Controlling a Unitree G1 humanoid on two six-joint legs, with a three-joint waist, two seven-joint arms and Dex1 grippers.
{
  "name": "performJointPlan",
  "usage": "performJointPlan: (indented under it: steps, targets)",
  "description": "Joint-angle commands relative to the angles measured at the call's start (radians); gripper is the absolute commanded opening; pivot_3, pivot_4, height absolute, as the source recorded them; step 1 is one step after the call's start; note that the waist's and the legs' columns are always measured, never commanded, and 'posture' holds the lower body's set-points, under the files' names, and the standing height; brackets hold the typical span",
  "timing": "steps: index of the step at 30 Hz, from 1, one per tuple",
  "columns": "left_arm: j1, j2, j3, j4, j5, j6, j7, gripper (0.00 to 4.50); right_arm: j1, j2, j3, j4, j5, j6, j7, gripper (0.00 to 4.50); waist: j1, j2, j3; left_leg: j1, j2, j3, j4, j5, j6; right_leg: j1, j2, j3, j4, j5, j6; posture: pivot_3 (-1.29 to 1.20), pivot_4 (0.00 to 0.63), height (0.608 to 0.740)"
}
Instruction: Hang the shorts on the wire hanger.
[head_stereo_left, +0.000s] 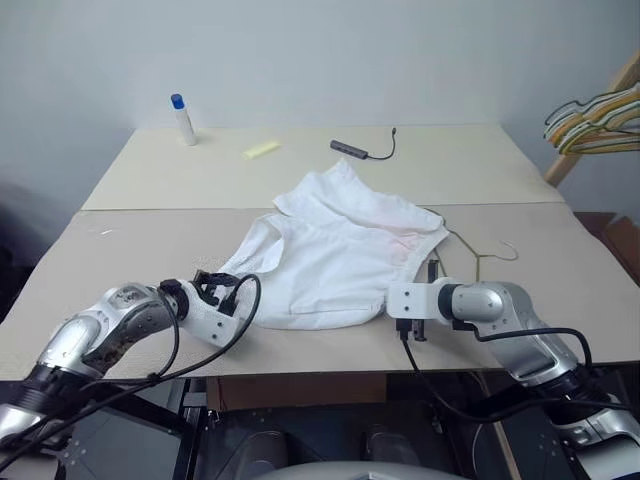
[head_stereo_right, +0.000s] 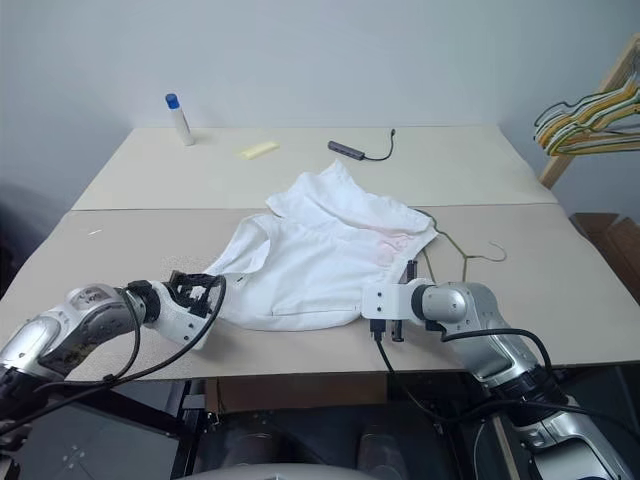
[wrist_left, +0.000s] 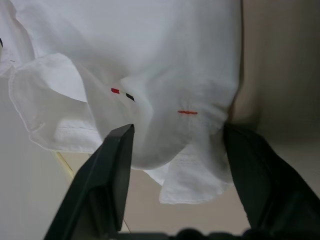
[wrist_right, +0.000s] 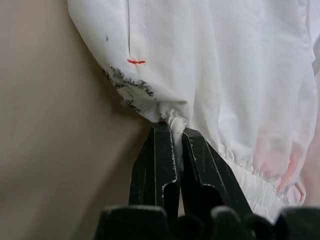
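The right hand (wrist_right: 172, 145) pinched the waistband of the shorts (head_stereo_left: 330, 250); the left hand (wrist_left: 177, 150), parted, straddled their hem, with the wire hanger (head_stereo_left: 480, 255) lying beyond the right hand.

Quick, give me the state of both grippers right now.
Left gripper: open, fingers either side of a fold of the shorts, not yet clamped.
Right gripper: shut on the shorts, pinching the gathered waistband.

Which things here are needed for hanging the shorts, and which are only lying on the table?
Needed: the shorts; the wire hanger; right gripper shut on the waistband; left gripper around a hem.

Lying about: glue stick; yellow note; black cable.
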Motion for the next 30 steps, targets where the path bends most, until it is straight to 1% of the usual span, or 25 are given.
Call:
performJointPlan:
  steps: [1, 7, 10, 12, 14, 16, 17, 19, 22, 26, 30]
  targets:
    - [-0.002, 0.004, -0.020, 0.015, 0.007, 0.000, 0.000, 1.91, -0.016, -0.013, -0.035, -0.036, 0.005, -0.001, 0.002, 0.00, 0.002, 0.000, 0.000, 0.000, 0.000, 0.000, 0.000, 0.000, 0.000, 0.000, 0.000, 0.000, 0.000, 0.000, 0.000, 0.04, 0.000, 0.740]
    - [0.004, 0.029, -0.017, 0.026, -0.005, -0.018, 0.003, 0.02, -0.016, -0.014, -0.037, -0.037, 0.008, -0.001, 0.000, 0.00, -0.001, 0.000, 0.000, -0.001, 0.000, 0.000, 0.000, 0.000, 0.000, -0.001, 0.000, 0.000, 0.000, 0.000, 0.000, 0.04, 0.000, 0.740]
    - [0.017, 0.055, 0.000, 0.026, -0.052, 0.001, -0.046, 0.02, -0.015, -0.033, -0.053, -0.045, 0.021, -0.017, 0.008, 0.00, -0.004, 0.000, 0.000, -0.001, 0.000, 0.000, 0.000, 0.000, 0.000, -0.001, 0.000, 0.000, 0.000, 0.000, 0.000, 0.04, 0.000, 0.740]
    - [0.043, 0.082, 0.019, 0.005, -0.150, 0.036, -0.134, 0.02, -0.009, -0.077, -0.081, -0.061, 0.052, -0.064, 0.031, 0.00, -0.006, 0.000, 0.000, -0.002, 0.000, 0.000, 0.000, 0.000, 0.000, -0.001, 0.000, 0.000, 0.000, 0.000, 0.000, 0.03, 0.000, 0.740]
    - [0.084, 0.125, 0.044, -0.051, -0.325, 0.088, -0.270, 0.02, 0.001, -0.150, -0.128, -0.088, 0.148, -0.146, 0.112, 0.00, -0.010, 0.000, 0.001, -0.002, 0.000, 0.000, 0.000, 0.000, 0.000, -0.002, 0.000, 0.000, 0.000, 0.000, 0.000, 0.02, 0.000, 0.740]
    - [0.126, 0.153, 0.077, -0.117, -0.477, 0.145, -0.358, 0.02, 0.012, -0.224, -0.174, -0.100, 0.254, -0.251, 0.195, 0.00, -0.014, 0.000, 0.001, -0.002, 0.001, 0.001, -0.001, -0.001, 0.002, -0.002, -0.001, 0.001, 0.000, -0.001, 0.001, 0.02, 0.000, 0.740]
    - [0.151, 0.172, 0.094, -0.154, -0.579, 0.166, -0.416, 0.02, 0.015, -0.258, -0.196, -0.106, 0.315, -0.289, 0.247, 0.00, -0.017, -0.001, 0.001, -0.002, 0.001, 0.001, 0.000, -0.001, 0.002, -0.002, -0.001, 0.000, 0.000, -0.001, 0.001, 0.02, 0.000, 0.740]
    - [0.194, 0.202, 0.128, -0.223, -0.700, 0.223, -0.483, 0.02, 0.009, -0.302, -0.218, -0.110, 0.392, -0.324, 0.314, 0.00, -0.021, -0.002, 0.002, -0.002, 0.002, 0.001, -0.001, -0.002, 0.002, -0.002, -0.001, 0.000, -0.001, -0.002, 0.001, 0.02, 0.000, 0.740]
    - [0.222, 0.204, 0.157, -0.263, -0.752, 0.261, -0.493, 0.02, -0.020, -0.303, -0.210, -0.075, 0.409, -0.354, 0.335, 0.00, -0.023, -0.002, 0.002, 0.000, 0.002, 0.001, 0.000, -0.002, 0.002, -0.001, 0.000, 0.000, 0.000, -0.002, 0.001, 0.03, 0.000, 0.740]
    - [0.238, 0.185, 0.170, -0.278, -0.729, 0.288, -0.462, 0.02, -0.043, -0.278, -0.190, -0.029, 0.365, -0.390, 0.317, 0.00, -0.024, -0.002, 0.002, 0.001, 0.001, 0.001, 0.000, -0.001, 0.002, 0.000, 0.000, 0.000, 0.000, -0.002, 0.001, 0.03, 0.000, 0.740]
    - [0.262, 0.166, 0.175, -0.315, -0.745, 0.330, -0.453, 0.02, -0.040, -0.278, -0.182, -0.005, 0.353, -0.403, 0.323, 0.00, -0.024, -0.002, 0.002, -0.001, 0.001, 0.001, 0.000, -0.001, 0.002, -0.002, 0.000, 0.001, 0.000, -0.002, 0.001, 0.03, 0.000, 0.740]
